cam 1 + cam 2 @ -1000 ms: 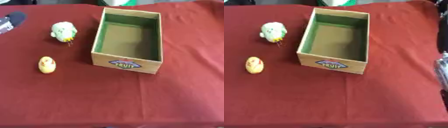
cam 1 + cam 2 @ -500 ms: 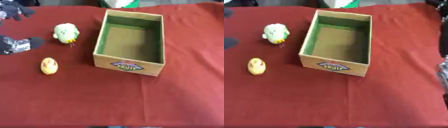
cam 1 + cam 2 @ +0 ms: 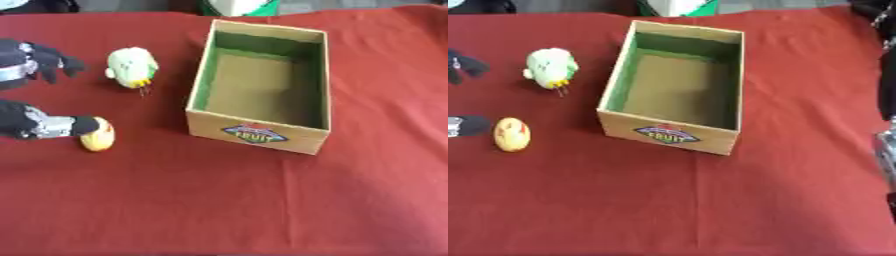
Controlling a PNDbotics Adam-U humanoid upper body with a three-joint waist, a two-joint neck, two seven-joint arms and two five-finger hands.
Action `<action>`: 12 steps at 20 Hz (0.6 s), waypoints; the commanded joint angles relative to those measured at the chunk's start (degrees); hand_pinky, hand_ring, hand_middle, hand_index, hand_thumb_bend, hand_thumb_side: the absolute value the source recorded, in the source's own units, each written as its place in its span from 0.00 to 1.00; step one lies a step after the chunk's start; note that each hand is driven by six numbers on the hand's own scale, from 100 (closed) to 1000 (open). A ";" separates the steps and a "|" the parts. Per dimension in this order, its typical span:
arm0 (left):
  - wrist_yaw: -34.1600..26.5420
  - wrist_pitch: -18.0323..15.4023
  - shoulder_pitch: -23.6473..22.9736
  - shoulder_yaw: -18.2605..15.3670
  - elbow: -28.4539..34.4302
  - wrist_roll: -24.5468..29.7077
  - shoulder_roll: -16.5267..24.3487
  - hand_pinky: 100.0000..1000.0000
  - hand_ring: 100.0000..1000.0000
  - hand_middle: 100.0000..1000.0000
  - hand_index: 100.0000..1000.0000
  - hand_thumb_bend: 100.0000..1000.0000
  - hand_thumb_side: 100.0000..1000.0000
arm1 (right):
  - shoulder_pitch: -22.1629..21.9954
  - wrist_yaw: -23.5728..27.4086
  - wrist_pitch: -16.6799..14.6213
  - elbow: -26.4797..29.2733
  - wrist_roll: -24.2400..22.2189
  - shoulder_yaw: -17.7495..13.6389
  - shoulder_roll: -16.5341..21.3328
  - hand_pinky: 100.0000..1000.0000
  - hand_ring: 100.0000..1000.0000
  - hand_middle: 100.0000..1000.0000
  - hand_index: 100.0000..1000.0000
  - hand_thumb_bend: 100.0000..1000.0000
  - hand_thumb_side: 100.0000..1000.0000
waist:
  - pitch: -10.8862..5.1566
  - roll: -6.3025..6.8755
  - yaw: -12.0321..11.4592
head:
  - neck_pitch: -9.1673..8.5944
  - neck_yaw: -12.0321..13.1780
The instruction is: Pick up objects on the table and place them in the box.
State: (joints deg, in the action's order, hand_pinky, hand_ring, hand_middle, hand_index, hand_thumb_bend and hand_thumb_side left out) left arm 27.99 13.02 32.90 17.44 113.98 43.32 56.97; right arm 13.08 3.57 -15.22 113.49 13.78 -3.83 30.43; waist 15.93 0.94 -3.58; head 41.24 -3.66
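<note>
A small yellow-orange egg-shaped toy (image 3: 512, 134) lies on the red cloth at the left. A pale green and white plush chick (image 3: 131, 66) sits farther back, left of the box. The cardboard box (image 3: 261, 133) with green inner walls stands open and empty in the middle, a fruit label on its front. My left hand (image 3: 35, 125) comes in from the left edge, spread open, its thumb tip close to the egg toy's left side and its fingers (image 3: 52, 62) held up near the chick. Only a part of my right hand, black and silver, shows at the right edge.
The red cloth (image 3: 219, 210) covers the whole table. A white and green object (image 3: 236, 6) stands just beyond the box at the far edge. Dark shapes sit at the far left corner.
My left hand has come in from the far left corner and moved down and right toward the egg toy. The box and the toys have stayed put; the camera has shifted slightly.
</note>
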 commanded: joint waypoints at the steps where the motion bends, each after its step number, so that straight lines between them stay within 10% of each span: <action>1: -0.91 0.81 0.36 0.32 0.61 2.09 2.08 0.71 0.76 0.80 0.98 0.50 0.82 | 0.46 -0.41 0.13 1.11 -0.07 -0.18 0.53 0.78 0.75 0.60 0.90 0.00 0.87 | -0.69 -0.05 0.05 | -0.71 0.23; 12: 0.96 4.05 0.39 2.28 -0.81 5.52 1.06 0.68 0.74 0.77 0.97 0.49 0.76 | 0.59 -0.70 0.49 1.11 -0.35 -0.09 -0.18 0.79 0.75 0.59 0.90 0.00 0.87 | -0.07 -0.29 0.41 | -1.38 0.85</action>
State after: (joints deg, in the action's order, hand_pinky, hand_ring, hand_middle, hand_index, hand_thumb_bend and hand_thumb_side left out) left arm 28.49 16.33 32.64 19.98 113.17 48.36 56.93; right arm 13.11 3.20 -14.82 113.49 13.42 -3.67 29.44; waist 16.67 0.60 -3.19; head 40.67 -3.05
